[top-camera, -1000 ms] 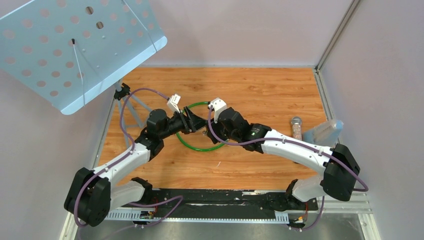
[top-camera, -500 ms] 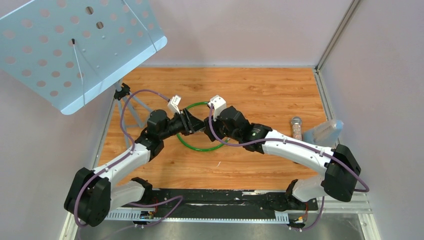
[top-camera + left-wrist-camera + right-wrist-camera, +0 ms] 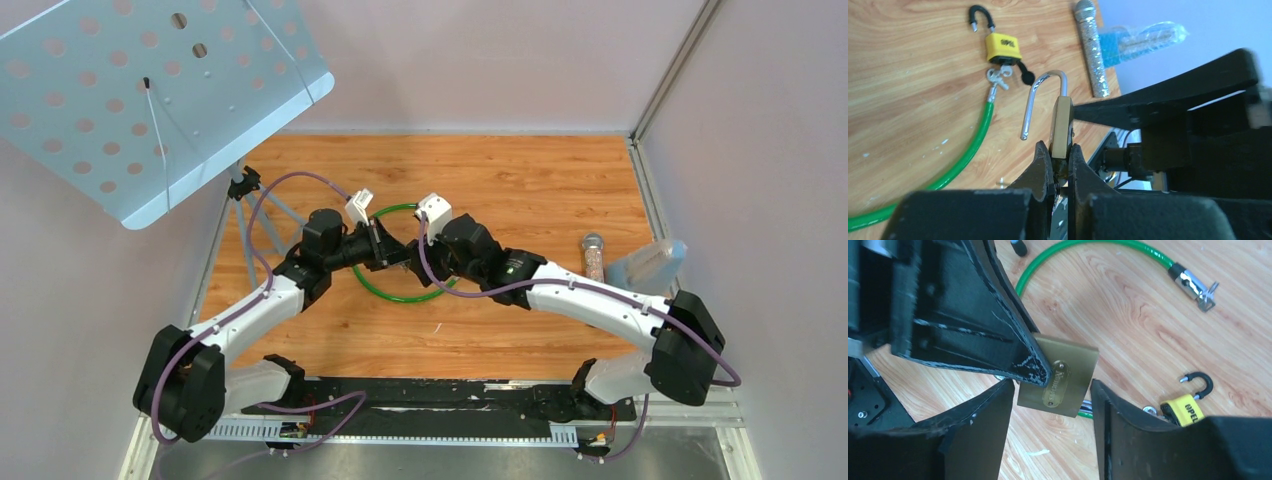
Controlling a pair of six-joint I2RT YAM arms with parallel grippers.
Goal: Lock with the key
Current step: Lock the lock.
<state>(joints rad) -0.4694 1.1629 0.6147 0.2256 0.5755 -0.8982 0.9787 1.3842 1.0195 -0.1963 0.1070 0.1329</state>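
Observation:
A brass padlock with its silver shackle swung open hangs above the table, and my left gripper is shut on the lower part of its body. In the right wrist view the same padlock sits between the fingers of my right gripper, which stands open with a gap on each side. Seen from above, the left gripper and right gripper meet tip to tip over the green cable. Small silver keys lie on the wood. Whether a key sits in the brass padlock is hidden.
A yellow padlock with an open black shackle lies by the keys and the cable's metal end. A glitter-filled tube and a clear plastic bag lie at the right wall. A perforated blue stand looms over the back left.
My left gripper has closed onto the brass padlock and shifted slightly right toward the right gripper. The right arm has barely moved.

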